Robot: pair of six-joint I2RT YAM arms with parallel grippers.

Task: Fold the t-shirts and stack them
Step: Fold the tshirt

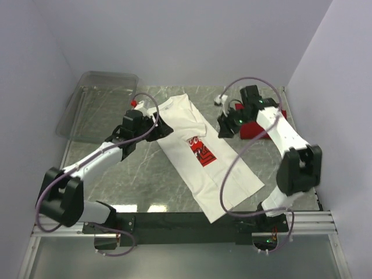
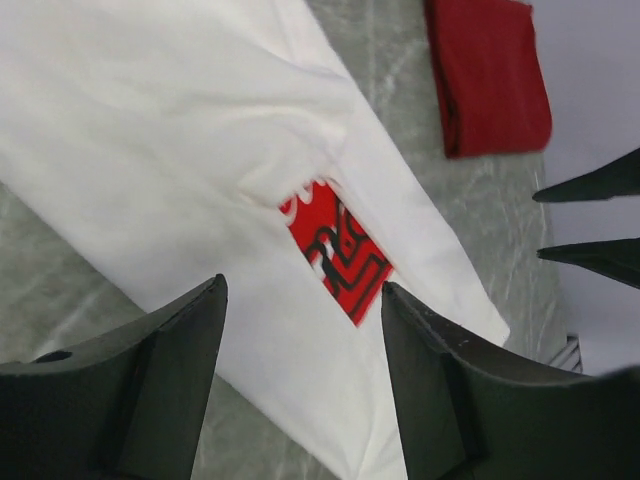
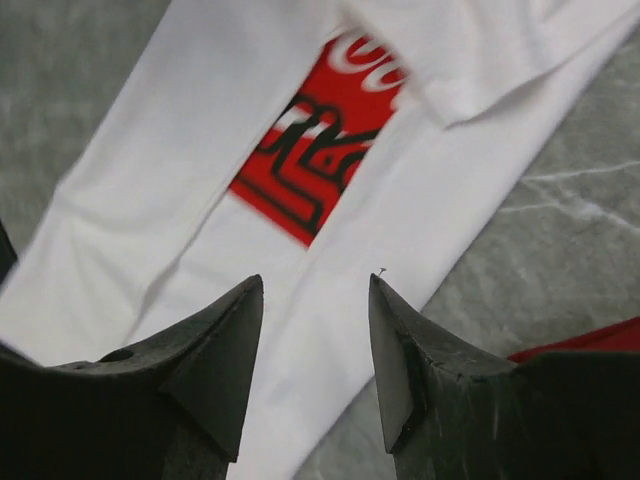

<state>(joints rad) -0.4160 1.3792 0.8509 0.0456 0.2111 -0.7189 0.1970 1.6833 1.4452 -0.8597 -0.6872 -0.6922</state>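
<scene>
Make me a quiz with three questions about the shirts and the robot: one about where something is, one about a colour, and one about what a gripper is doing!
1. Where is the red t-shirt?
A) on the floor
B) on the table, at the far right
C) hanging off the near edge

2. What colour is the print on the white t-shirt?
A) red
B) blue
C) green

3. How is the left gripper?
A) shut on the white t-shirt
B) open, holding nothing
C) shut on the red t-shirt

Answers:
1 B, it lies folded on the table near the right wall.
2 A, a red square shows between the folded-in sides.
3 B, its jaws stand apart above the cloth with nothing between them.
</scene>
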